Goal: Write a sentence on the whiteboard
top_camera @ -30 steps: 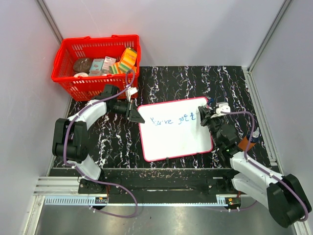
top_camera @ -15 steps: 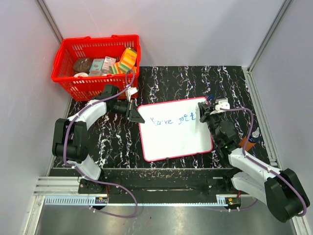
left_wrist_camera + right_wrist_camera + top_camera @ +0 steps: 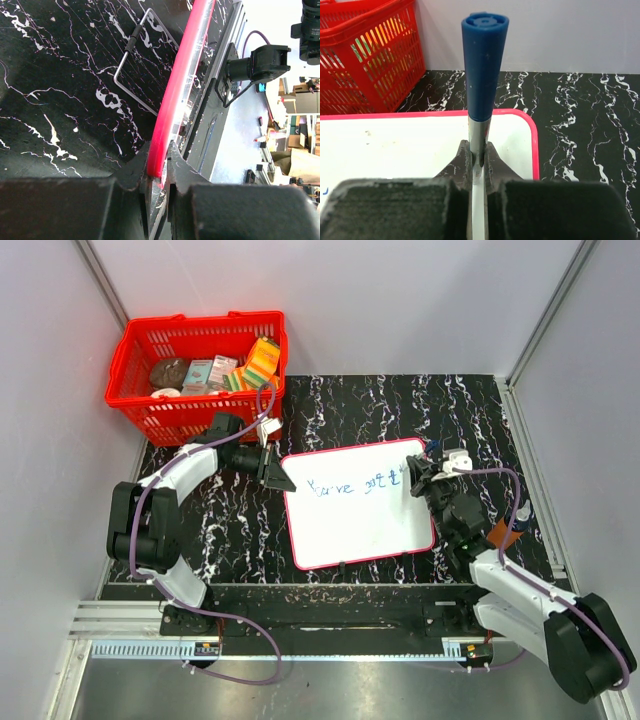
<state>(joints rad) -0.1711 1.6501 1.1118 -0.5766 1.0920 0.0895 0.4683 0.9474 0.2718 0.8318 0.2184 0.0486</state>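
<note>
The whiteboard stands at a slant in the middle of the black marbled worktop, slightly skewed, between the two arms. The left gripper is closed narrowly on the board's far left corner. In the left wrist view, its fingers pinch the thin red frame edge-on. The right gripper hangs over the board's far right corner. It is clamped on the silver barrel of a marker, whose blue end points up. Whether the tip touches the board cannot be told.

The sentence runs in one line of thin blue handwriting across the far part of the white surface. Its last letters sit just left of the right gripper and are too small to read fully.

A red basket holding boxes and packets stands at the far left corner of the worktop, just beyond the left arm. A bent wire loop shows beside the frame's left stretch.
</note>
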